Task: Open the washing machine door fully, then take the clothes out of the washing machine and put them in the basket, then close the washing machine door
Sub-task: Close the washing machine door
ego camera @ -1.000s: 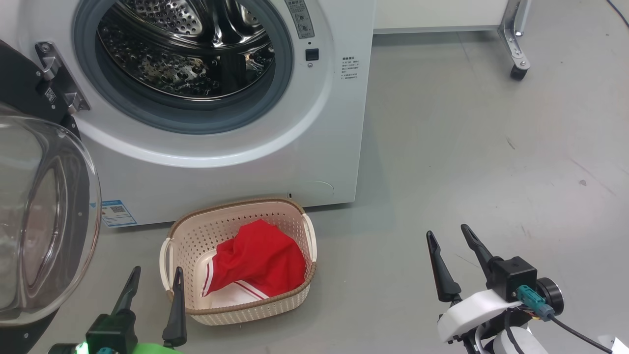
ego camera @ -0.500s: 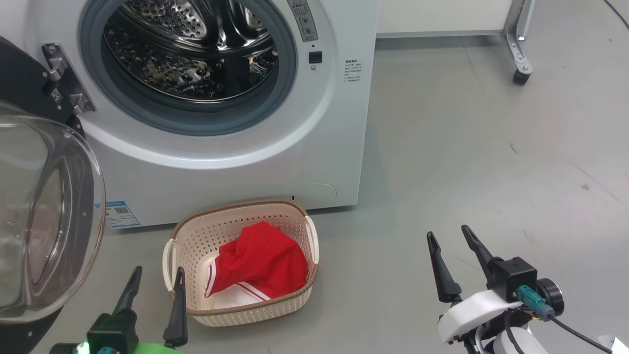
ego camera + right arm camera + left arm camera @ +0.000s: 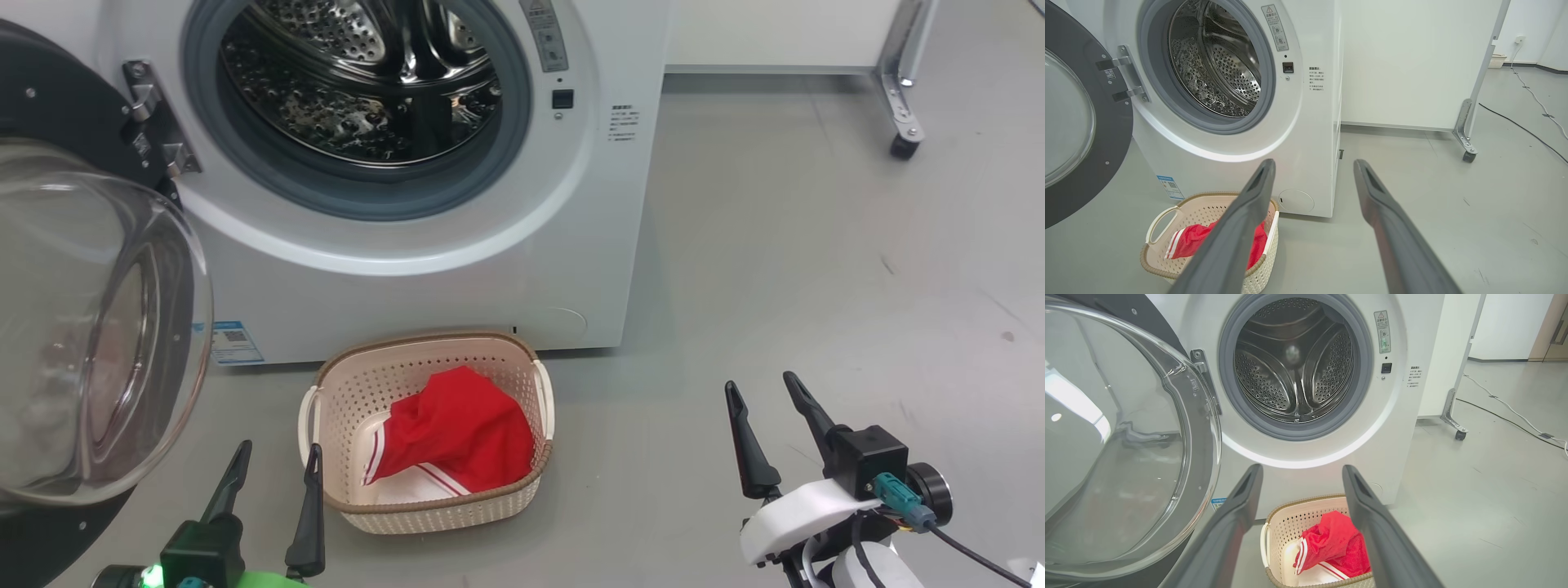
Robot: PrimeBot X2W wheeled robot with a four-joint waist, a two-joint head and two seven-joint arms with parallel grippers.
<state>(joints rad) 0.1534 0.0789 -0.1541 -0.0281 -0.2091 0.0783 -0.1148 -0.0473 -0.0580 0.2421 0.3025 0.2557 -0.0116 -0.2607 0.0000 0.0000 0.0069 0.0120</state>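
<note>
- The head camera has turned a little since a second ago: the washing machine [image 3: 408, 286] and basket [image 3: 433, 337] now show further right, though neither has itself moved.
- The clothes [image 3: 457, 433] lie in the basket, as before.
- The washing machine door [image 3: 98, 327] hangs swung open at the left.
- The left gripper [image 3: 278, 447] and right gripper [image 3: 759, 380] stay spread wide and empty.

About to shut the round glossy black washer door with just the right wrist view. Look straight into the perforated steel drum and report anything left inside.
Observer: Left wrist view faces the drum head-on: back wall and paddles bare, no fabric.
Operator: Now the other arm.
Observer: Left pincer open, empty, left of the cream perforated plastic basket in the head view.
Operator: Now what's been unloaded.
Observer: The bright red garment with white stripes lies wholly inside the basket, nothing over its rim.
</note>
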